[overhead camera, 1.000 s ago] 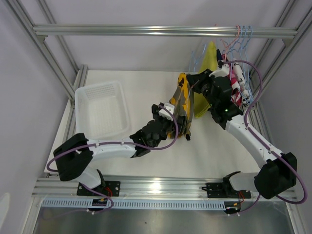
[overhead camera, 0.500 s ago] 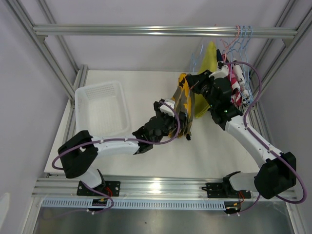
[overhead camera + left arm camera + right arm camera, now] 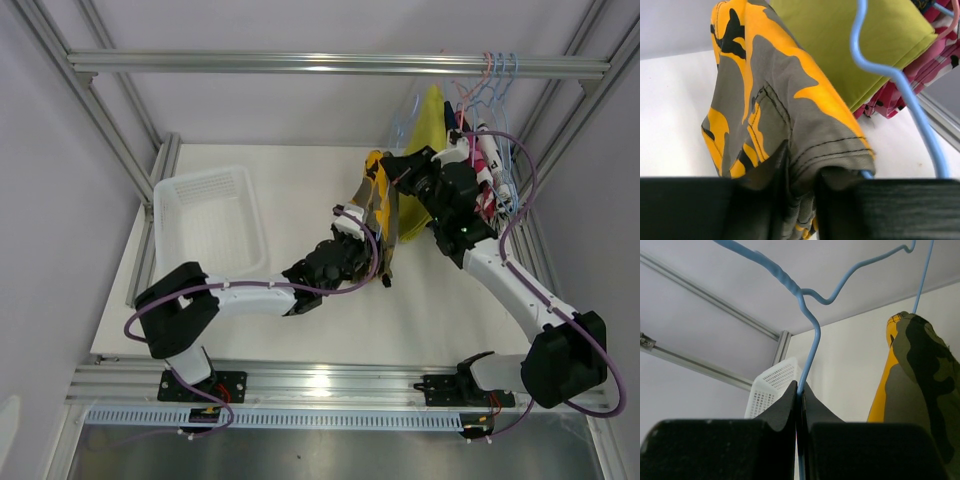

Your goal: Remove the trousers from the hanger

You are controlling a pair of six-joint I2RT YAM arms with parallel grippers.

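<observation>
Now the left jaws pinch the hem of the camouflage trousers, draped on the blue hanger that the right jaws clamp above the counter, so none looks freed yet, with the yellow pair hanging behind.

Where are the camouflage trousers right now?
Top view, right of centre: the camouflage trousers hang on a blue hanger, between the left hand and right hand, in front of the yellow trousers.
</observation>
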